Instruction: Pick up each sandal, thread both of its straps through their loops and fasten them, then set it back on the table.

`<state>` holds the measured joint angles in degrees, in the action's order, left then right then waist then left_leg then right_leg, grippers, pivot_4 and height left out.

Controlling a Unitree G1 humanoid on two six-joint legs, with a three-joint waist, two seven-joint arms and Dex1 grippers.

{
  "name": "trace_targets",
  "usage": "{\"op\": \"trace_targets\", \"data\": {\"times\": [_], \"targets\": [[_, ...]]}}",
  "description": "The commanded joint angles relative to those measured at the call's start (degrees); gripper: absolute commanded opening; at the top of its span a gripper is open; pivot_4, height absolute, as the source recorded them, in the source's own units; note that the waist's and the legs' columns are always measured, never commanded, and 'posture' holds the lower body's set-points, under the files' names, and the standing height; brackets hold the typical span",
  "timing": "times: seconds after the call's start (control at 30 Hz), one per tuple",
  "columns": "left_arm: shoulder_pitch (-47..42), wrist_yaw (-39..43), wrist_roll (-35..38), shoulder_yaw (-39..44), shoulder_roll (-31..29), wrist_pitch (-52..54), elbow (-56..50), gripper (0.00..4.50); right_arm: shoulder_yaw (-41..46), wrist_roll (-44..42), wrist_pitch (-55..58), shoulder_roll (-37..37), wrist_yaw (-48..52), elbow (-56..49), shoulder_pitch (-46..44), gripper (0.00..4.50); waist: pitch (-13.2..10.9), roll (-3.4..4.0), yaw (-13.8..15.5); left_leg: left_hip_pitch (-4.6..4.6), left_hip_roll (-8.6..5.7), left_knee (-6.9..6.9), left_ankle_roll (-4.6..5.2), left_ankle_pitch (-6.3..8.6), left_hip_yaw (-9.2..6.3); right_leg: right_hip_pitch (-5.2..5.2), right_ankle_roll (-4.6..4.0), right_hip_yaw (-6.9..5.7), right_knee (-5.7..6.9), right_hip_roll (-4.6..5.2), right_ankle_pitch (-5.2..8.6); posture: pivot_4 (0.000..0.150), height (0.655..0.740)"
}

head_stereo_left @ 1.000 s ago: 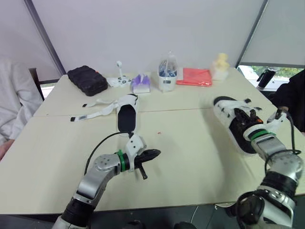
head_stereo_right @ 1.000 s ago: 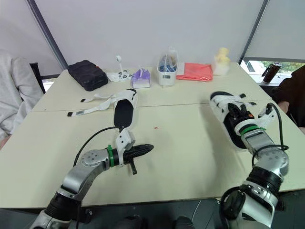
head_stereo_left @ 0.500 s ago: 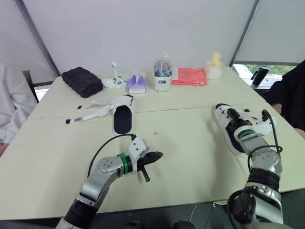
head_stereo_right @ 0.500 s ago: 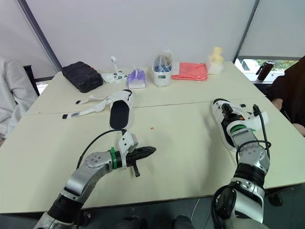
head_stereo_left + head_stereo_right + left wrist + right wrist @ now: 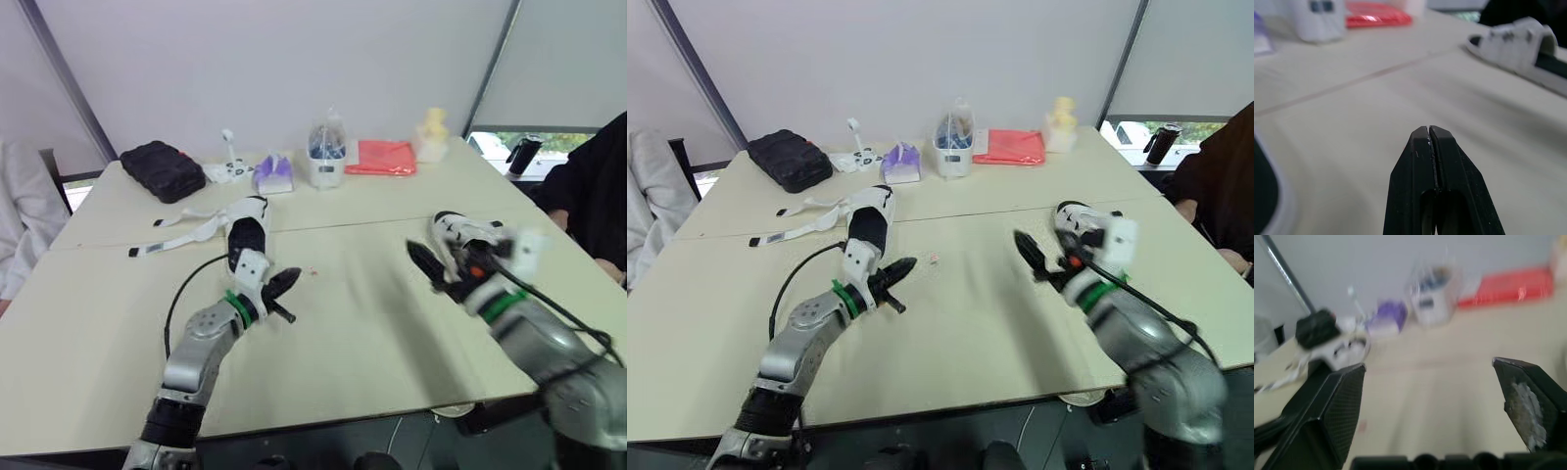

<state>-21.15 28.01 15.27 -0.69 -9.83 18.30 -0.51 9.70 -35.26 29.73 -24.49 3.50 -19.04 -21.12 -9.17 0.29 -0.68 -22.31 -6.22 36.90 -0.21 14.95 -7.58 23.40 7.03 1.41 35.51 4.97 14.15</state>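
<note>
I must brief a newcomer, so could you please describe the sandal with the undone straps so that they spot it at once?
On the pale table, look at the robot's left half, nearer than the black case. The sandal lies flat there with a dark footbed. Its white straps trail loose across the tabletop, whereas the other sandal, to the right, has straps arched over it.

Black-and-white sandal (image 5: pixel 867 223), cream table (image 5: pixel 960 323)

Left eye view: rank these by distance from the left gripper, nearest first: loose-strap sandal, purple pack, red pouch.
1. Loose-strap sandal, on the table just beyond the left gripper.
2. Purple pack, back row, ahead.
3. Red pouch, back row, toward the right.
</note>
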Motion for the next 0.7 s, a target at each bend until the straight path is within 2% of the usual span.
{"op": "trace_targets", "data": {"times": [0.03, 0.07, 0.1, 0.2, 0.27, 0.33, 0.4, 0.47, 0.57, 0.7], "targets": [[-3.2, -6.2, 0.8, 5.7, 1.2, -2.7, 1.2, 0.0, -7.6, 20.8, -22.5, 2.4, -2.3, 22.7, -11.6, 4.46, 0.0, -0.09, 0.0, 0.01, -0.02, 0.02, -0.02, -0.01, 0.01, 0.02, -0.01, 0.0, 0.03, 0.0, -0.01, 0.15, 0.74], [-3.8, -8.0, 1.3, 7.0, 1.9, -2.7, 1.3, 0.0, -9.3, 25.8, -28.1, 3.2, -4.9, 30.2, -15.1, 4.46, -0.1, -0.12, 0.0, 0.0, -0.04, 0.03, -0.06, -0.03, 0.02, 0.06, -0.02, 0.0, 0.08, 0.0, -0.02, 0.15, 0.74], [-4.3, -10.2, 1.8, 8.6, 2.6, -2.6, 1.1, 0.0, -8.6, 28.1, -33.0, 5.4, -8.8, 39.1, -19.4, 4.46, -0.1, -0.16, 0.1, -0.02, -0.04, 0.02, -0.38, -0.22, 0.03, 0.09, -0.05, 0.01, 0.12, 0.01, -0.07, 0.15, 0.74], [-4.1, -14.6, 1.7, 11.0, 3.9, -2.8, -0.6, 0.0, -6.5, 33.0, -44.2, 8.4, -18.0, 58.8, -29.1, 4.46, -0.1, -0.21, 0.2, -0.11, -0.03, -0.11, -0.49, -0.28, 0.02, 0.3, -0.06, 0.03, 0.23, 0.03, -0.06, 0.15, 0.74], [-2.9, -16.7, 1.2, 11.6, 4.2, -2.6, -2.5, 0.0, -6.4, 33.3, -48.5, 9.5, -16.6, 66.2, -32.8, 4.46, -0.1, -0.23, 0.1, -0.2, -0.05, -0.22, -0.51, -0.3, 0.02, 0.52, -0.07, 0.04, 0.37, 0.07, -0.06, 0.15, 0.74], [-1.6, -18.3, 0.3, 11.3, 3.9, -1.7, -4.7, 0.0, -5.8, 31.2, -50.2, 10.6, -10.8, 69.3, -34.1, 4.46, -0.1, -0.25, -0.1, -0.24, -0.07, -0.42, -0.51, -0.3, 0.12, 0.7, -0.07, 0.09, 0.4, 0.12, -0.06, 0.15, 0.74], [-0.6, -19.7, -1.4, 9.9, 3.2, -0.3, -6.9, 0.0, -4.6, 27.3, -49.2, 11.5, -3.1, 68.0, -33.4, 4.46, -0.1, -0.27, -0.2, -0.23, -0.06, -0.59, -0.51, -0.3, 0.14, 0.77, -0.07, 0.09, 0.4, 0.12, -0.07, 0.15, 0.74], [-0.2, -19.8, -4.3, 8.0, 1.1, 0.7, -9.0, 0.0, -3.5, 22.1, -44.3, 11.9, 4.9, 61.5, -30.2, 4.46, -0.1, -0.26, -0.4, -0.23, -0.03, -0.64, -0.57, -0.33, 0.15, 0.84, -0.07, 0.09, 0.4, 0.09, -0.06, 0.15, 0.74], [-0.1, -19.8, -7.6, 4.5, -1.1, 2.3, -12.1, 0.0, -2.6, 14.2, -31.6, 10.0, 12.9, 45.1, -21.9, 4.46, -0.1, -0.26, 0.0, -0.22, 0.02, -0.66, -0.65, -0.38, 0.09, 0.86, -0.09, 0.08, 0.5, 0.04, -0.06, 0.15, 0.74], [1.4, -19.3, -11.9, 0.4, -3.2, 1.7, -12.7, 0.0, -2.5, 6.2, -15.1, 5.6, 17.8, 24.7, -10.6, 4.46, 0.0, -0.25, 0.3, -0.21, -0.05, -0.61, -0.58, -0.34, 0.1, 0.82, -0.11, 0.1, 0.49, 0.08, -0.06, 0.15, 0.74]]}}
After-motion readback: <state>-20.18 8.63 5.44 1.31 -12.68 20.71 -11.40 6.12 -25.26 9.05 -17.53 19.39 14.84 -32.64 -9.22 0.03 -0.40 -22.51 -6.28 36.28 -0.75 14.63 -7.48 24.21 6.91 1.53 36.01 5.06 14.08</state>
